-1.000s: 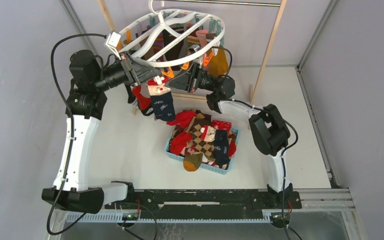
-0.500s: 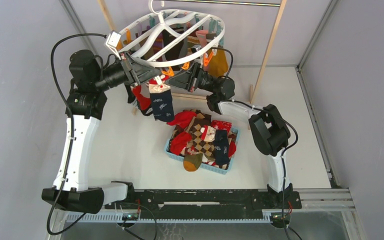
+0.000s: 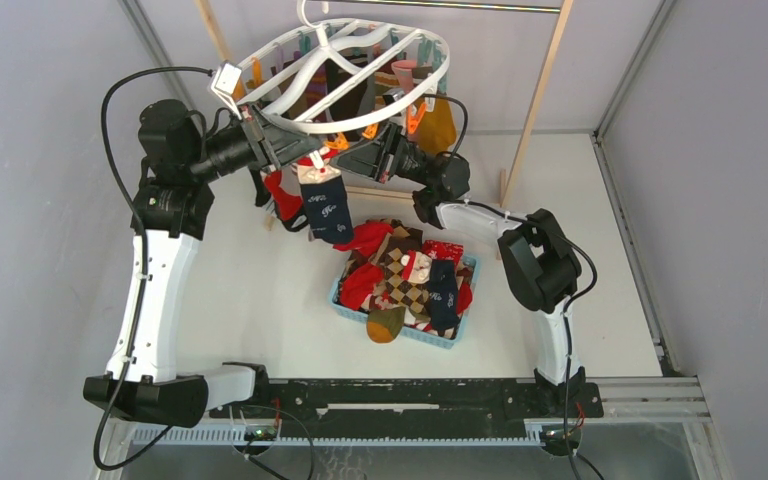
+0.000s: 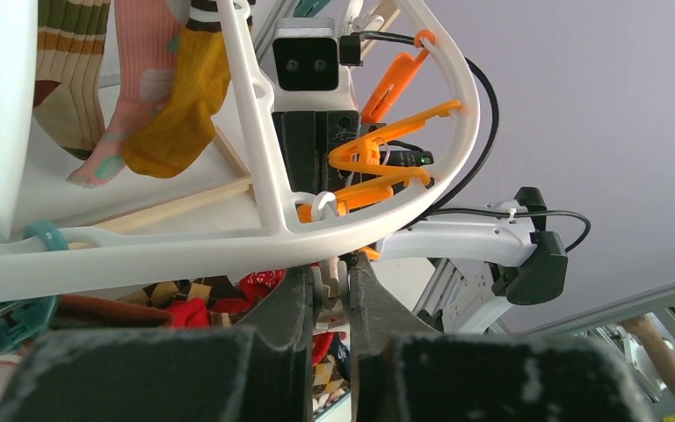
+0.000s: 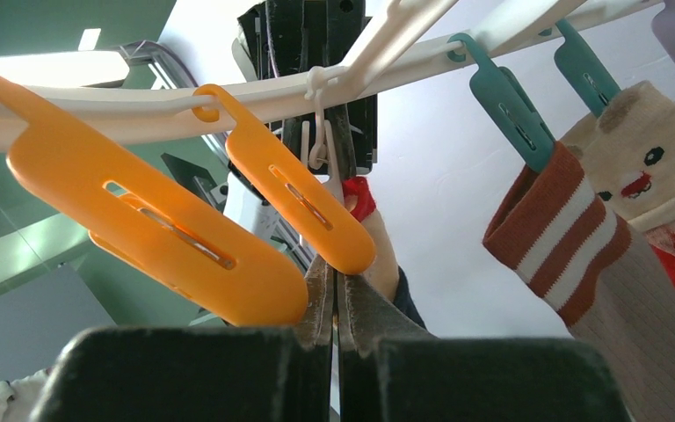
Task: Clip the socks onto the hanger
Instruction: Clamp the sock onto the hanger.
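The white oval hanger (image 3: 345, 70) hangs at the top centre, with orange and teal clips under its rim. My left gripper (image 3: 300, 152) reaches under the rim (image 4: 228, 242), shut (image 4: 334, 272) on a small white clip (image 4: 327, 283). Below that clip hangs a navy sock with white lettering (image 3: 326, 207). My right gripper (image 3: 352, 162) comes from the other side, its jaws shut (image 5: 334, 268) with nothing seen between them, just under an orange clip (image 5: 299, 198). The navy sock's red and beige top (image 5: 380, 251) shows right behind the fingertips. More socks (image 3: 405, 275) lie heaped below.
A blue basket (image 3: 432, 339) holds the heap of socks. Mustard (image 4: 185, 105), pink (image 4: 136, 88) and striped (image 5: 571, 255) socks hang from the ring, and a red one (image 3: 285, 198) hangs beside the navy sock. Wooden frame poles (image 3: 540, 90) stand behind.
The navy sock has swung slightly to the right under the clip. Both arms hold almost the same pose, and both grippers stay as they were.
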